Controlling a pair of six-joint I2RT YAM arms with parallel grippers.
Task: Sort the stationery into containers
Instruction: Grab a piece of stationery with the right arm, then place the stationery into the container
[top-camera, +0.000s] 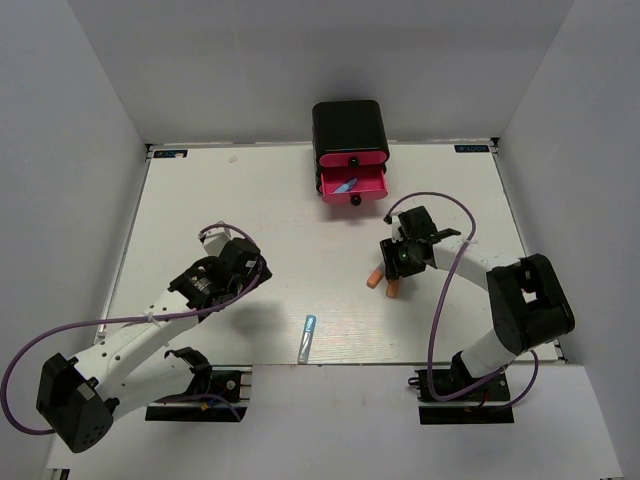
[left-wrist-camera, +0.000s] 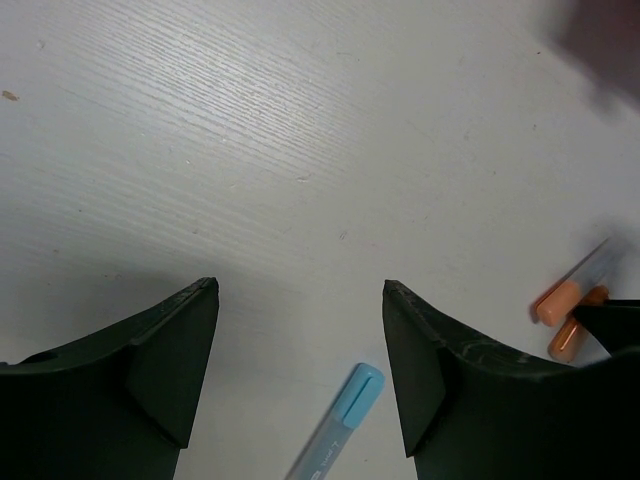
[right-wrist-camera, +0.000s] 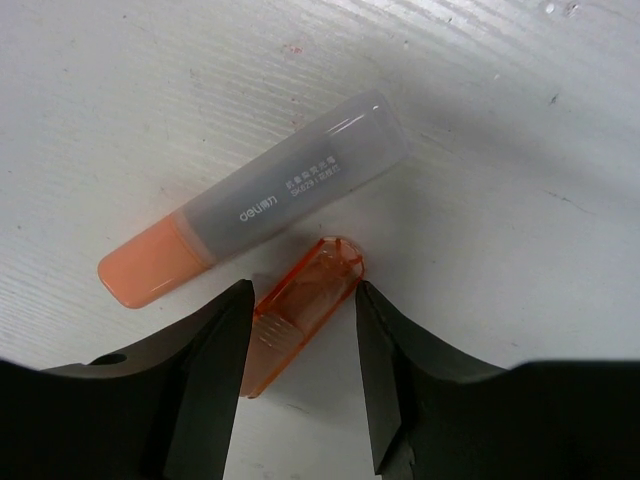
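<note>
stubby orange marker lies on surface in front of pink drawers, long axis running between the right fingers, which stand spread astride it, not clearly pinching. left fingers spread, well apart.
</note>
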